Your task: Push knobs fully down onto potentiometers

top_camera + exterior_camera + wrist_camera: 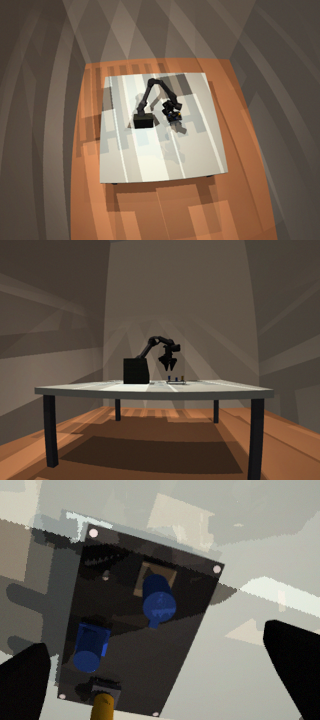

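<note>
Gripper (169,367) hanging wide open, gripping nothing, well above board (187,634). Board sitting on table (155,392), just right of base (135,370). Two blue knobs (159,604) and orange knob (102,716) looking low; seating hard to confirm. Remaining, likely: holding still.

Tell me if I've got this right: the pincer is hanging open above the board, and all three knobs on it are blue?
Not quite. The pincer does hang open above the board, but only two knobs are blue; the third is orange, as the wrist view shows.
</note>
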Action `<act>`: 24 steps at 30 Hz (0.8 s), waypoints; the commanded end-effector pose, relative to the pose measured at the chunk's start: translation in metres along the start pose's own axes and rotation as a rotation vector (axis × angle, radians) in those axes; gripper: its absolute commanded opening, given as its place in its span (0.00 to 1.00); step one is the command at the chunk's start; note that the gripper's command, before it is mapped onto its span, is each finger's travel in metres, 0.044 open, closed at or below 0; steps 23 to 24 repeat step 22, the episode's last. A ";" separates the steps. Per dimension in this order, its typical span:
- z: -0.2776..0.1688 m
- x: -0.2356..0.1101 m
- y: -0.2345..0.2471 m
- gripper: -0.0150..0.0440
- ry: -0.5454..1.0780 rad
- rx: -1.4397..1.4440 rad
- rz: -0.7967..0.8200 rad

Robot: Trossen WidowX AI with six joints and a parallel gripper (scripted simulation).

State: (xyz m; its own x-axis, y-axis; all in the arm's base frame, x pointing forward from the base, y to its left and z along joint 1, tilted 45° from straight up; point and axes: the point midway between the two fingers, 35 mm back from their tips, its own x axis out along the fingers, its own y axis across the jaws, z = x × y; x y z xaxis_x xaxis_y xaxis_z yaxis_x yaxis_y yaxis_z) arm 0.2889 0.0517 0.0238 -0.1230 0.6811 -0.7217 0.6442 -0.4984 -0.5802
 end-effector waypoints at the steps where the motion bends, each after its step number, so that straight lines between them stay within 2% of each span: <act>1: 0.035 0.002 -0.021 1.00 -0.009 0.001 -0.009; 6: 0.070 0.006 -0.045 1.00 -0.008 0.001 -0.014; 24: 0.070 0.006 -0.045 1.00 -0.008 0.001 -0.014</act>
